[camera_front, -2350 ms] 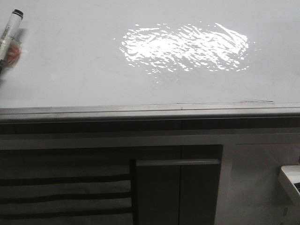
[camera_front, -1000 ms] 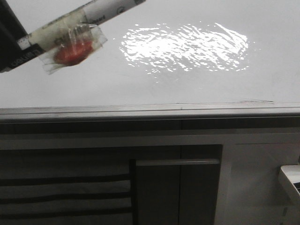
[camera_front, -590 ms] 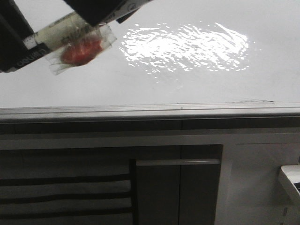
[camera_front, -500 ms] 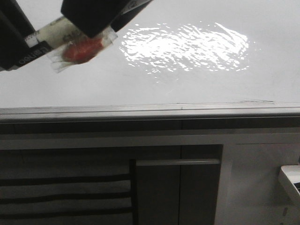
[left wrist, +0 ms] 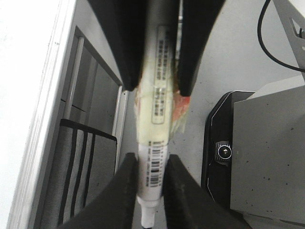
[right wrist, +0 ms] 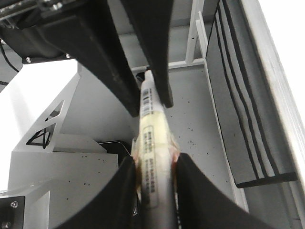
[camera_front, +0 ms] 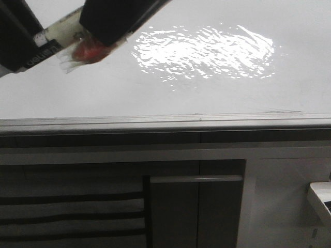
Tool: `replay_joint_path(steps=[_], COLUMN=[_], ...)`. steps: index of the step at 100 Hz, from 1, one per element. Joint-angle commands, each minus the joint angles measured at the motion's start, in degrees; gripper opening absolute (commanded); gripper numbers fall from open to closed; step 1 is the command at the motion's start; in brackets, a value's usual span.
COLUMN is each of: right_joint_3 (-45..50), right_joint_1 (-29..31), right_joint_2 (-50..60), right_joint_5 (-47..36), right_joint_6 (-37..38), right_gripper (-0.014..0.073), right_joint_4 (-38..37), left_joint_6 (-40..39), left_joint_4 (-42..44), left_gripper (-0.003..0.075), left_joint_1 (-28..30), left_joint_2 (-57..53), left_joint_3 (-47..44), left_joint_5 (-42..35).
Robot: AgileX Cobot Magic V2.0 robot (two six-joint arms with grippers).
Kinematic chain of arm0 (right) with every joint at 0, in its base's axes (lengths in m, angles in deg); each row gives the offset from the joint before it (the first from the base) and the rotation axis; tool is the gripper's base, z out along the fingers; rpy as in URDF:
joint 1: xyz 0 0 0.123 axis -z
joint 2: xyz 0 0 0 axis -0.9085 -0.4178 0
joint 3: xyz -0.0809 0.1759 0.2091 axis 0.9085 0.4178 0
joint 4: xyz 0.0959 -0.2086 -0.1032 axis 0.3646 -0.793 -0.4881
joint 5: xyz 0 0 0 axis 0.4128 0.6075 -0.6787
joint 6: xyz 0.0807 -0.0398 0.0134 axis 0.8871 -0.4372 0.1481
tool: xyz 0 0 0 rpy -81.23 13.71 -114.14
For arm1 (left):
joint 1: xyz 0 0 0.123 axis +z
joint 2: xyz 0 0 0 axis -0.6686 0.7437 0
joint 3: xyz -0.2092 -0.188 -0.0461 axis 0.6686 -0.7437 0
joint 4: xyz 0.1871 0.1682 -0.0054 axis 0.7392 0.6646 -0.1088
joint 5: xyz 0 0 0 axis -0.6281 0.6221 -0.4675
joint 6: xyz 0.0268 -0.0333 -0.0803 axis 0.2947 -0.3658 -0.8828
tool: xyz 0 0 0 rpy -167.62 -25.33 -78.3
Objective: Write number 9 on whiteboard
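I am clamping my left hand (left wrist: 152, 179) on one end of a white marker (left wrist: 159, 109), its two dark fingers (left wrist: 125, 191) pressing in from both sides, with the short pale tip poking out past them. I am also gripping the same marker with my right hand (right wrist: 155, 193), which is closing on the middle of the barrel where clear tape (right wrist: 153, 143) is wrapped around it over a small red patch (camera_front: 85, 50). In the front view both hands are crowding together in one corner, the left hand (camera_front: 15, 36) at the outer side and the right hand (camera_front: 114, 15) beside it, with the marker (camera_front: 54, 33) lying tilted between them above the whiteboard (camera_front: 207, 88). I cannot tell whether the marker is touching the board. Beyond the hands, the whiteboard is lying broad and glossy, carrying a bright rippled glare patch (camera_front: 201, 51) near its middle. Past that, a grey edge strip (camera_front: 165, 121) is bordering the board, and dark cabinet panels (camera_front: 196, 201) are showing beyond it.
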Motion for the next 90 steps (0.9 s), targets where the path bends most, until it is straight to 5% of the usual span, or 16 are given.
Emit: replay_joint_path(steps=[1,25,46,54,75,90], right_joint_3=[-2.0,-2.0,-2.0,-2.0,-1.9,1.6], right_joint_1=[-0.1,-0.1,-0.1,-0.1,0.3,5.3], right_joint_2=[1.6,1.6,3.2,5.5,12.1,16.6], right_joint_5=[-1.4,-1.4,-2.1,-3.0,-1.4,-2.3], right_joint_6=[-0.7,-0.7,2.1,8.9,35.7,48.3], right_gripper=[0.0079,-0.0064,-0.0059,-0.0046,-0.0046,-0.0046], right_joint_4=[2.8,2.8,-1.1,-7.2,-31.6,-35.3], left_joint_6=[-0.1,-0.1,-1.0,-2.7,-8.2,-12.8], left_joint_4=[-2.0,-1.9,-1.3,-0.2,0.6,0.5], left_gripper=[0.0039,0.0062,0.0318,0.0377,0.0374,0.0367], left_joint_1=[-0.4,-0.4,0.4,2.2,10.3,16.6], left_joint_2=[-1.2,-1.2,-2.9,-4.4,-8.7,-11.8], left_joint_3=[2.0,2.0,3.2,4.2,4.4,2.0], left_joint_5=[-2.3,-3.3,-5.1,-5.1,-5.2,-6.7])
